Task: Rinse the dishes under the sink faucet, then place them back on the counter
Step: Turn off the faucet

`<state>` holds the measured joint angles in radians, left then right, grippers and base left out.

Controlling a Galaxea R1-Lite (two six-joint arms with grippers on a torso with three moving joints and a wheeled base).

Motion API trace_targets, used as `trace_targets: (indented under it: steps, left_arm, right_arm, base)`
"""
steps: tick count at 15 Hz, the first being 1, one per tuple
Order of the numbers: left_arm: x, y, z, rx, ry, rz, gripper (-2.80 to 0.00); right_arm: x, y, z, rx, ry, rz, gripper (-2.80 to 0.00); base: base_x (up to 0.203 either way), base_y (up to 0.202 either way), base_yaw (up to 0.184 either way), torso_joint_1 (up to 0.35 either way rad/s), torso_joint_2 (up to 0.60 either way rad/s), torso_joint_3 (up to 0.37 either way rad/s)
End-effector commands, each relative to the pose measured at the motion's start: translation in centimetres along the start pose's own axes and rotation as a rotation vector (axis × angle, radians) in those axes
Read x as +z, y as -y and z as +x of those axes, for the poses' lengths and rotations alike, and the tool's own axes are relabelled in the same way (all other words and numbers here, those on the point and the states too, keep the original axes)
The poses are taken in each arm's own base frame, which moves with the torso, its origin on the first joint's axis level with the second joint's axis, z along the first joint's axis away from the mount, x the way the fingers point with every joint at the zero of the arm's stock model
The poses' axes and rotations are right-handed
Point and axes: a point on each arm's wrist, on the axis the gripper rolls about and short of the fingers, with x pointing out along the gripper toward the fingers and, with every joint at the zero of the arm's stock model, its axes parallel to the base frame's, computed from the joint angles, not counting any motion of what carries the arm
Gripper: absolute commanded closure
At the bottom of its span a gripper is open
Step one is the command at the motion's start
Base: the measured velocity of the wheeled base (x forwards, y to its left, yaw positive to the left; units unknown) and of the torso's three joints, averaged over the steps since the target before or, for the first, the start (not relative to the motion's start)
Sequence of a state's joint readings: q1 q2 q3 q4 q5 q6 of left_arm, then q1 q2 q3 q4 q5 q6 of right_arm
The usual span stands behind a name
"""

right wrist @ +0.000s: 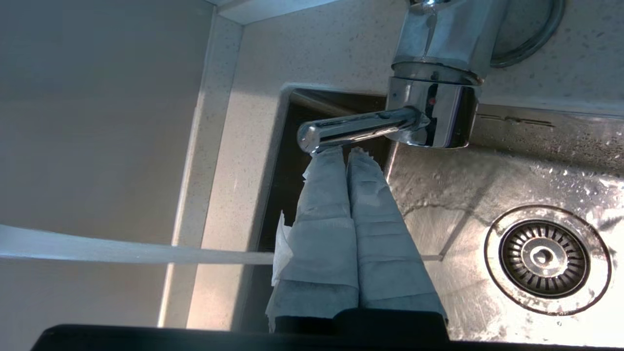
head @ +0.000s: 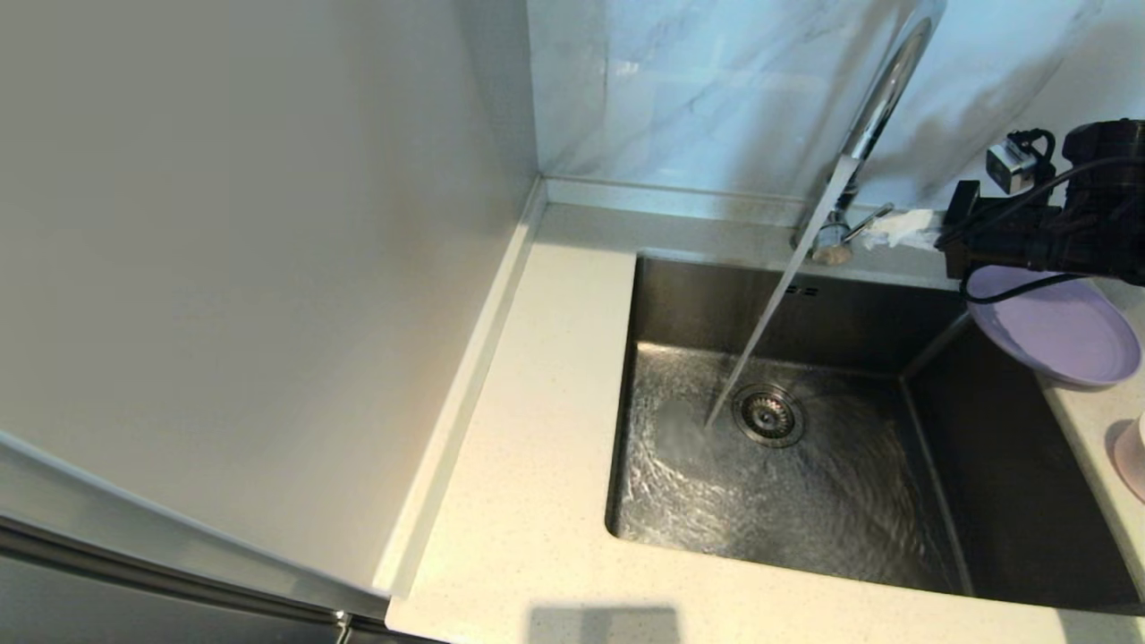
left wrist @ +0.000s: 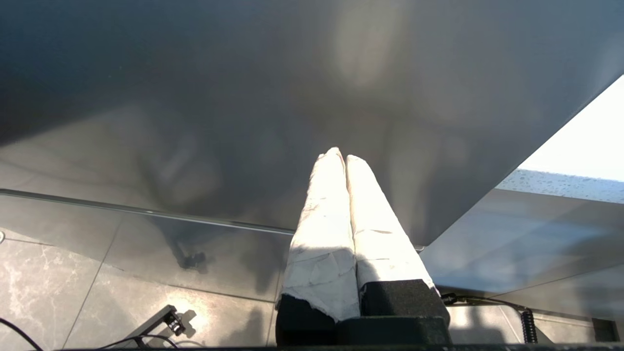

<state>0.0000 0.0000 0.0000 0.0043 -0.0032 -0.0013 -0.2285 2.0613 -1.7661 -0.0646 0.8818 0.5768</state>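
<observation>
Water runs from the chrome faucet (head: 881,89) into the steel sink (head: 716,304) and lands beside the drain strainer (head: 767,414). My right gripper (head: 899,228), its fingers wrapped in white, is shut, and its tips (right wrist: 347,152) rest against the thin lever handle (right wrist: 360,129) at the faucet base (right wrist: 434,112). The lavender plate (head: 1060,331) lies on the counter at the sink's right rim, partly over the basin and under my right arm. The pink bowl (head: 1132,456) shows only at the right edge. My left gripper (left wrist: 343,158) is shut and empty, away from the sink.
The speckled counter (head: 528,447) runs along the sink's left and front. A tall grey panel (head: 224,268) stands on the left and the marble wall (head: 698,89) behind. The left wrist view shows that grey panel (left wrist: 292,97) and the tiled floor (left wrist: 97,292).
</observation>
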Motion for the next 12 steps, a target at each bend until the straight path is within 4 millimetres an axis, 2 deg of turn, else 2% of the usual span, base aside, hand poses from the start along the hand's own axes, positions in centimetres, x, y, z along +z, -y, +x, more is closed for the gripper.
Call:
trace_targets:
  steps: [1,6,12]
  left_arm:
    - [0.0,0.0,0.0,0.0,0.0,0.0,0.0]
    - [0.0,0.0,0.0,0.0,0.0,0.0,0.0]
    - [0.0,0.0,0.0,0.0,0.0,0.0,0.0]
  right_arm:
    - [0.2,0.4,0.3,-0.04,0.038,-0.007,0.0]
    - [1.2,-0.1,0.5,-0.017,0.134,-0.111,0.0]
    - [1.5,-2.1,-0.9,-0.018,0.164,-0.141,0.0]
  base:
    - [0.0,0.0,0.0,0.0,0.0,0.0]
    - [0.0,0.0,0.0,0.0,0.0,0.0]
    - [0.0,0.0,0.0,0.0,0.0,0.0]
